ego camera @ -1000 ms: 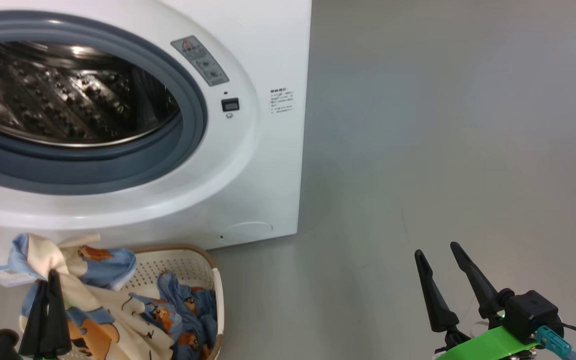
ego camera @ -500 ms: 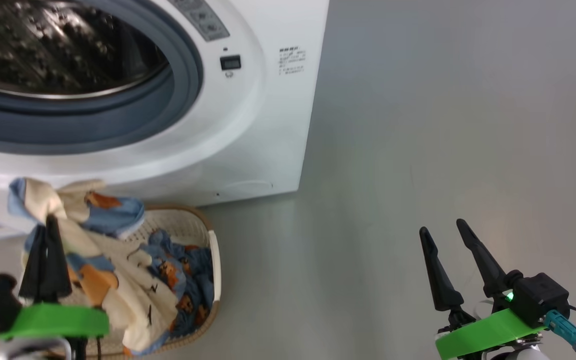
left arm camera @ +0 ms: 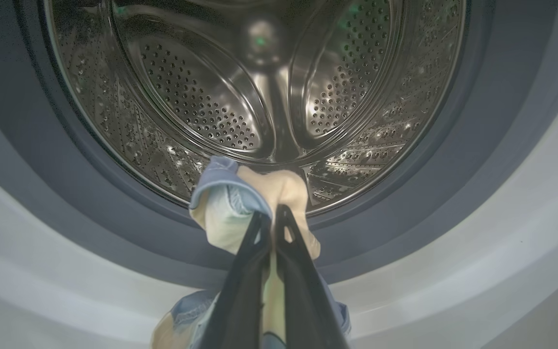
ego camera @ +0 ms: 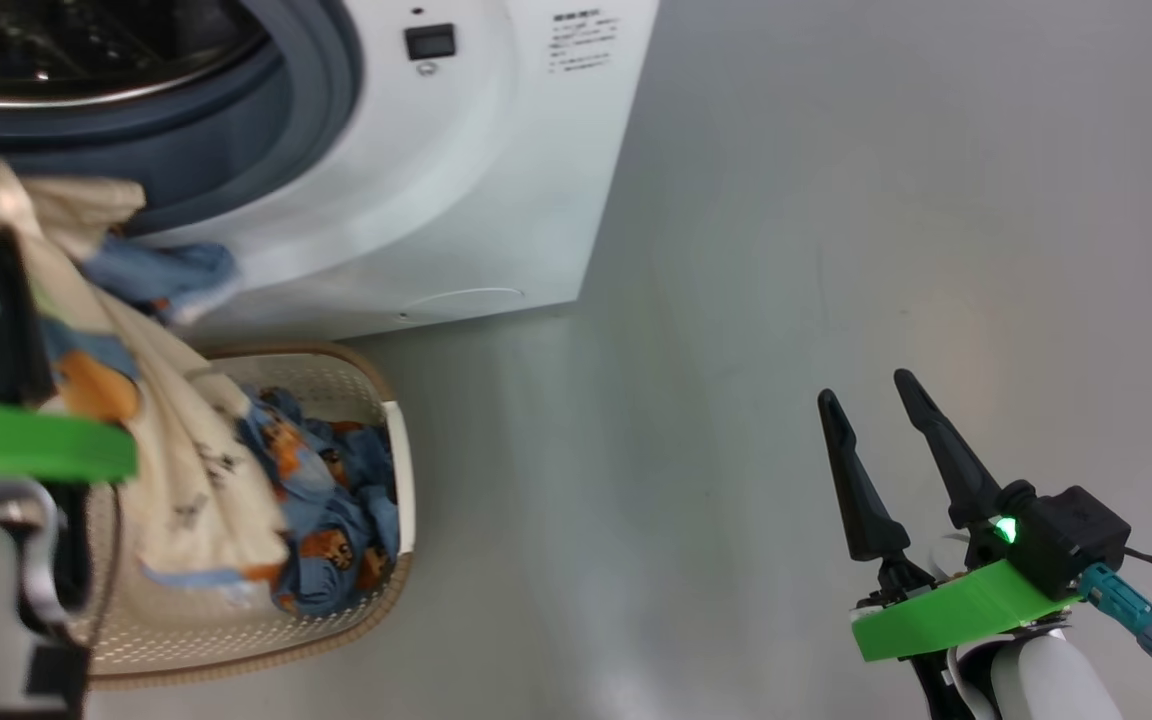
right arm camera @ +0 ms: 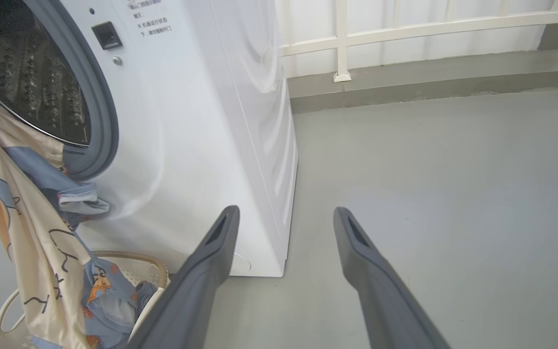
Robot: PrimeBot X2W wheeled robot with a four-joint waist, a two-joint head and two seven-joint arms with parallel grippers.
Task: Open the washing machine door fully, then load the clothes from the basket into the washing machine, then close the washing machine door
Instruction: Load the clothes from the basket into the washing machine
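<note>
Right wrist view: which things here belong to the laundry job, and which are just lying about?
Belong to the job: washing machine, clothes, basket.
Just there: white railing, grey floor.

Nothing legible. A few small black printed lines (ego camera: 584, 40) high on the white front of the washing machine (ego camera: 496, 200), right of the dark latch slot (ego camera: 430, 41), too blurred to read.

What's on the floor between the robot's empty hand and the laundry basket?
Nothing. In the head view, the grey floor between the open right hand and the basket is bare.
</note>
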